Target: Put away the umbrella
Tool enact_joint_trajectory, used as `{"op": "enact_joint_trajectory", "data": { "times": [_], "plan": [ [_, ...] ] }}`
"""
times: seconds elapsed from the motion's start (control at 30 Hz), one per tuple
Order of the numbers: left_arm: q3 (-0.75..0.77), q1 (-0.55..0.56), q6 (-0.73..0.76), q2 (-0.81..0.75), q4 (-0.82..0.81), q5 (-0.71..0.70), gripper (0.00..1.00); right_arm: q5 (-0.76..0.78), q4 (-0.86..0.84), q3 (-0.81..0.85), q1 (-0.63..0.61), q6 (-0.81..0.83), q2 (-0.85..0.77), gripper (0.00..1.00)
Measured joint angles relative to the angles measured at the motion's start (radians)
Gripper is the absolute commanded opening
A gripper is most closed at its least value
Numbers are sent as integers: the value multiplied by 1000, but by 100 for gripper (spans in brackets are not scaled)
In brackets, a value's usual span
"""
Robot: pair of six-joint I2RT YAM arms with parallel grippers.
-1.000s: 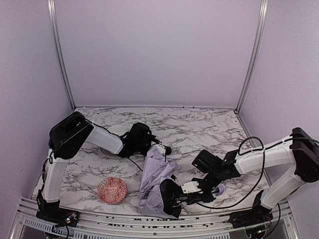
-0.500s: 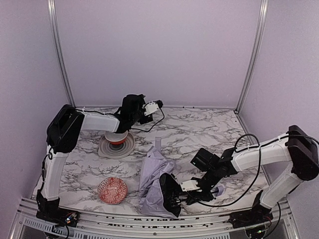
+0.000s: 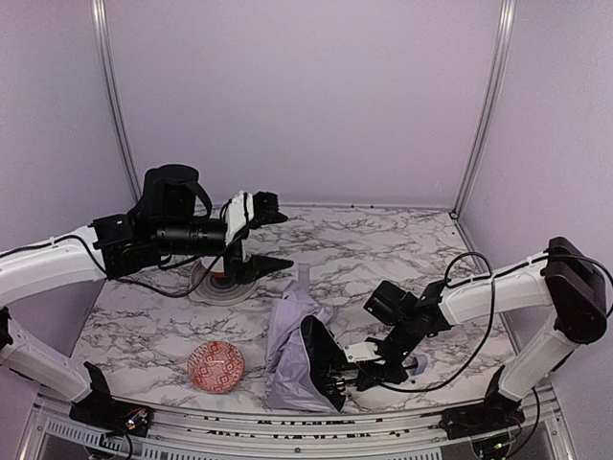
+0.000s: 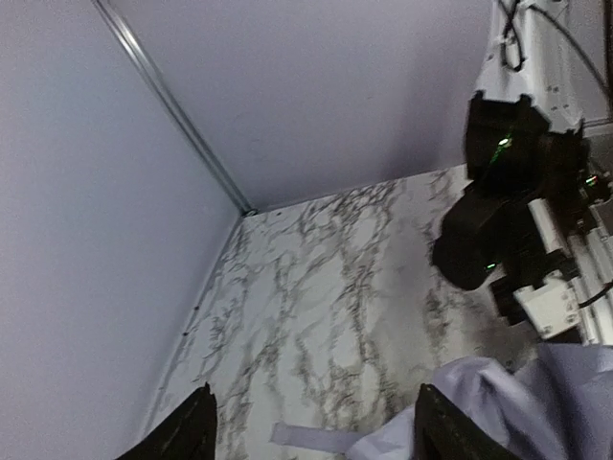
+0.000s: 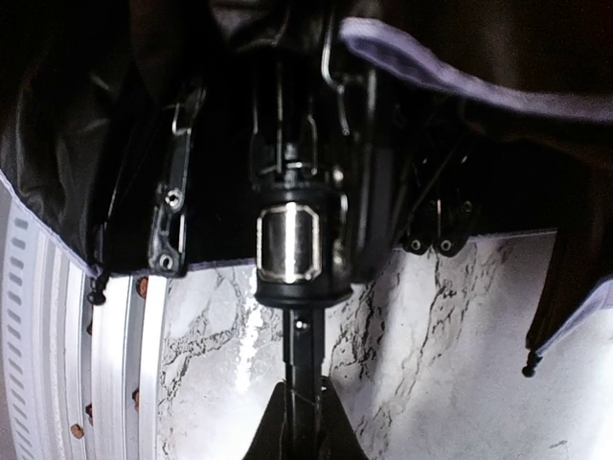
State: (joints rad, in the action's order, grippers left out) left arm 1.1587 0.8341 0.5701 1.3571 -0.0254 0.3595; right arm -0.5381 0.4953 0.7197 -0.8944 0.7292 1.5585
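One wrist view alone shows the right pincer (image 5: 295,414) clamping the umbrella (image 5: 292,240).

1. A white marble-patterned table (image 3: 383,240), veined in grey, carries three things, all in its left and middle parts.
2. At 6 o'clock, close to the front edge, a lavender umbrella (image 3: 290,347) lies collapsed on the marble, its thin fabric crumpled and its dark inner side facing 3 o'clock.
3. A pale strap (image 3: 304,274) from the umbrella lies flat on the surface, pointing toward 12 o'clock.
4. At 7 o'clock, a red patterned bowl (image 3: 216,366) sits upright, near the umbrella but apart from it.
5. At 10 o'clock rests a grey plate (image 3: 205,290), partly hidden.
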Motion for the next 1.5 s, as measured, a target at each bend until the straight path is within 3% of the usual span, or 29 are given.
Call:
{"op": "enact_joint_trajectory", "data": {
  "times": [0.07,0.17,0.37,0.5,0.67,0.93,1.1,1.17,1.27,1.47,1.5],
  "plan": [
    [-68,74,-3,-53,31,33,96,1,0,4,2,0,4,0],
    [-115,134,-13,-29,84,41,96,2,3,6,2,0,6,0],
    [-82,153,-61,137,170,50,93,12,5,10,2,0,7,0],
    [-80,163,-65,153,194,121,94,22,5,13,0,0,7,0],
    [-105,178,-45,97,196,123,94,38,5,19,0,-1,8,0],
    [-214,186,-63,-175,238,21,99,53,7,45,0,-18,29,0],
    [-197,264,-127,-95,212,-9,98,56,11,48,-2,-23,30,0],
    [-171,289,-154,-13,213,-40,88,60,12,50,-6,-24,30,0],
    [-137,298,-190,86,213,-94,53,69,15,53,-17,-27,31,0],
    [-117,296,-231,96,188,-86,0,86,21,59,-30,-35,31,0],
    [-117,297,-238,93,179,-76,0,89,23,60,-32,-38,31,0]
  ]
}}
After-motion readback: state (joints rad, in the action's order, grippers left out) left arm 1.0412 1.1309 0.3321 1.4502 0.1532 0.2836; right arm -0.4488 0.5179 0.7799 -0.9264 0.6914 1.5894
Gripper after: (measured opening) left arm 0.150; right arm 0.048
